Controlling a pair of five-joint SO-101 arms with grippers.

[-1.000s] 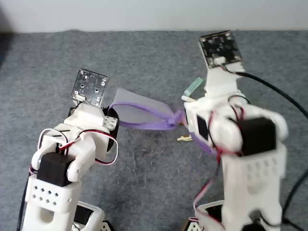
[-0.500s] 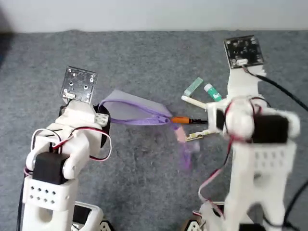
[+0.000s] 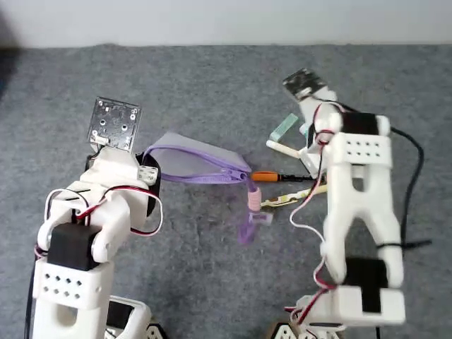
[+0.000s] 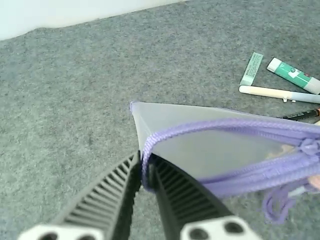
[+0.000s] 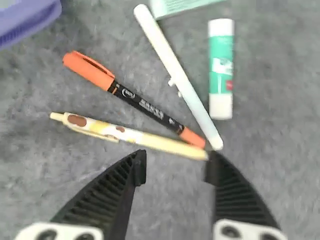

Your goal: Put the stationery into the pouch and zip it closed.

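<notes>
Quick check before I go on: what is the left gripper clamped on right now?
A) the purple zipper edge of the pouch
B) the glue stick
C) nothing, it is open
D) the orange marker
A: in the left wrist view the left gripper is shut on the purple zipper edge at a corner of the pouch, while the orange marker and the glue stick lie loose outside it.

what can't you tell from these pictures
- Inside of the pouch: in the high and left wrist views, its cloudy wall and zip edge hide any contents.
- Green packet: in the right wrist view, cut off by the picture's edge.
- Purple cord: in the high view, blurred.
- Orange marker and patterned pen: in the high view, one end of each passes under the right arm.
</notes>
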